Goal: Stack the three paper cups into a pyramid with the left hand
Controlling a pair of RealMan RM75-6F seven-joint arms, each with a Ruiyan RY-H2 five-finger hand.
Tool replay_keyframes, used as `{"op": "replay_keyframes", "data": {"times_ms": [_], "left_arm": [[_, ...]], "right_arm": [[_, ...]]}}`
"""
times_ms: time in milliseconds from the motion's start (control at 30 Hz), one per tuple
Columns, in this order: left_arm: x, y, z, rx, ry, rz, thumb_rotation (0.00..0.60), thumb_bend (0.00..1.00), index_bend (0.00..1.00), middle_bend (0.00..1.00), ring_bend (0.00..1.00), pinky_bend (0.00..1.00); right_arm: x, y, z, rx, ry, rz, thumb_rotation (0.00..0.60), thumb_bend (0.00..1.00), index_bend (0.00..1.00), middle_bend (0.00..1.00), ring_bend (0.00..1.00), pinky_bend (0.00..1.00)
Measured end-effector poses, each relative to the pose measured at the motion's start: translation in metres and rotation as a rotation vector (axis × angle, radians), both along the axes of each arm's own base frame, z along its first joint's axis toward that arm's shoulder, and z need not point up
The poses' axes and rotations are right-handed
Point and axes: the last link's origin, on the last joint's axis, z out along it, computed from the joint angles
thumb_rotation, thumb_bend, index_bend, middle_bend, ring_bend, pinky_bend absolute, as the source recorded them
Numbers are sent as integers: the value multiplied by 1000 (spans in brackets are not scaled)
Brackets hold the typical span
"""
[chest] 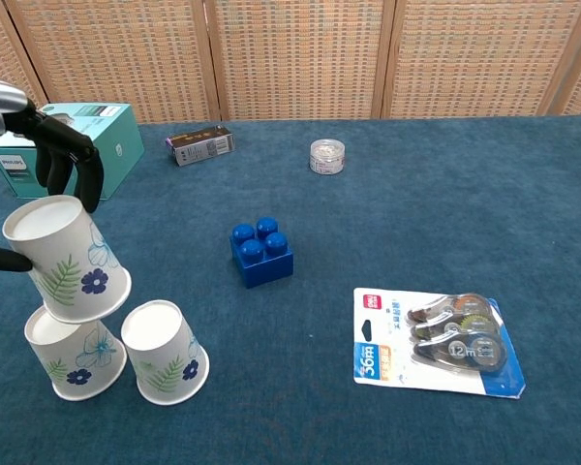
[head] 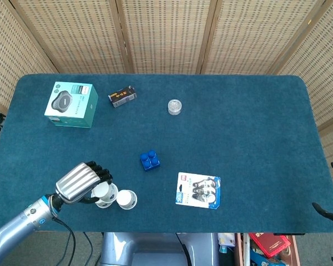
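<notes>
Over the blue table (chest: 387, 194), the left hand (head: 82, 181) holds a tilted cup (chest: 66, 259) above 2 upturned cups (chest: 165, 352).

A room set up for robot testing.
Woven screens (head: 166, 33) are standing behind a blue table (head: 238, 127) holding small odd things.

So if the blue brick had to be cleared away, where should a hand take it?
Grip the blue brick across two opposite flat side walls, coming down from above. It sits studs-up and alone on the table, so its sides are open, while the bumpy studded top gives no flat hold.
</notes>
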Motion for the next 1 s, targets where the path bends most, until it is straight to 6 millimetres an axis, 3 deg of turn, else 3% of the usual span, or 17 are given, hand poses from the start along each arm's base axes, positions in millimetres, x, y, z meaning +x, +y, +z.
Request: {"op": "replay_keyframes", "data": {"times_ms": [267, 500, 567, 633, 700, 767, 833, 1000], "left_arm": [[1, -3, -24, -40, 19, -13, 600, 222, 471, 467, 458, 421], [2, -3, -31, -37, 27, -21, 600, 222, 471, 465, 458, 421], [2, -3, -31, -33, 33, -22, 600, 221, 471, 446, 444, 421], [1, -3, -31, -34, 42, -20, 600, 221, 459, 366, 366, 403], [0, -4, -31, -41, 53, -15, 600, 222, 351, 230, 244, 357], [-1, -4, -30, -51, 68, -4, 600, 222, 130, 55, 83, 261], [-1, -5, -29, -56, 75, 3, 600, 222, 23, 0, 9, 180], [3, -5, -19, -29, 39, -1, 600, 222, 0, 0, 0, 115]], "right_arm": [[-1, 1, 3, -7, -6, -2, 600, 0, 0, 0, 0, 0], [-2, 2, 5, -13, -10, -1, 600, 0, 0, 0, 0, 0], [-2, 2, 5, -11, -10, -1, 600, 0, 0, 0, 0, 0], [-2, 2, 4, -10, -9, -1, 600, 0, 0, 0, 0, 0], [-2, 2, 5, -11, -9, -1, 600, 0, 0, 0, 0, 0], [-2, 2, 5, -12, -9, -1, 600, 0, 0, 0, 0, 0], [-2, 2, 5, -13, -9, 0, 600, 0, 0, 0, 0, 0], [-1, 2, 4, -11, -8, 2, 600, 0, 0, 0, 0, 0]]}}
